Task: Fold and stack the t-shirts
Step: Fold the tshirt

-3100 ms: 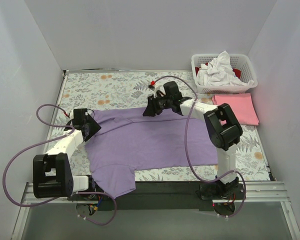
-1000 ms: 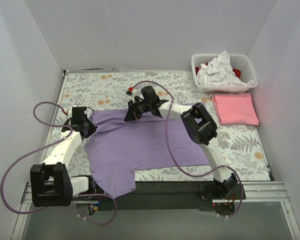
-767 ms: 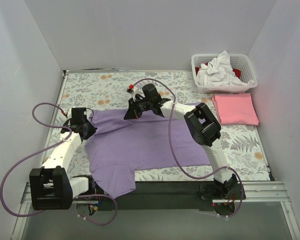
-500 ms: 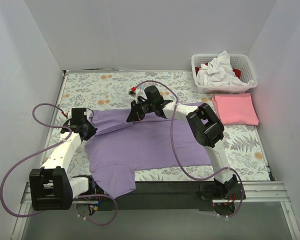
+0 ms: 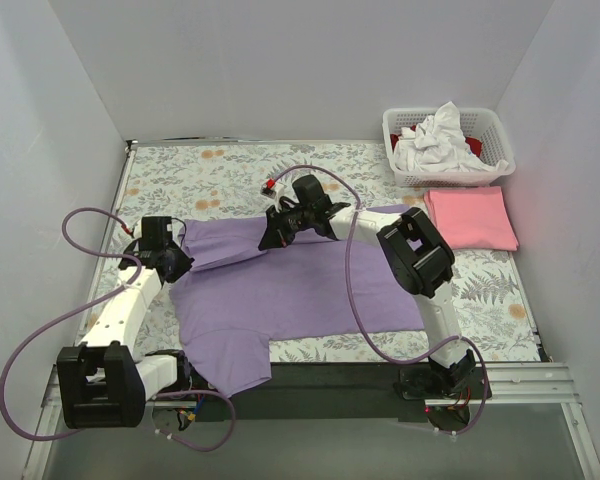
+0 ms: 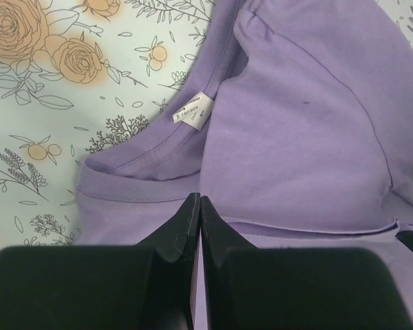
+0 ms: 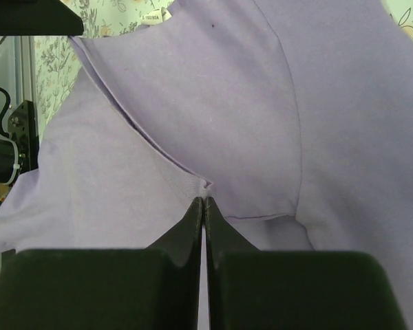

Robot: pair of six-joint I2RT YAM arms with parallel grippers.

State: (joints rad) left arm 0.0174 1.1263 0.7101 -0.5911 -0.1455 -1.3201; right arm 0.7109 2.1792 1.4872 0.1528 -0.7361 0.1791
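The right claw (image 7: 204, 201), clamped on the lavender t-shirt (image 5: 300, 285) spread beneath it on the table (image 5: 230, 175), has dragged its far edge toward the left claw (image 6: 196, 201), likewise clamped on the shirt, beginning the fold.

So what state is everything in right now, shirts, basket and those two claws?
purple t-shirt: spread out, far edge folded over.
basket: upright, holding clothes.
white t-shirt: crumpled in basket.
red t-shirt: in basket, mostly hidden.
pink t-shirt: folded, flat beside basket.
left gripper: shut, pinching purple t-shirt.
right gripper: shut, pinching purple t-shirt.
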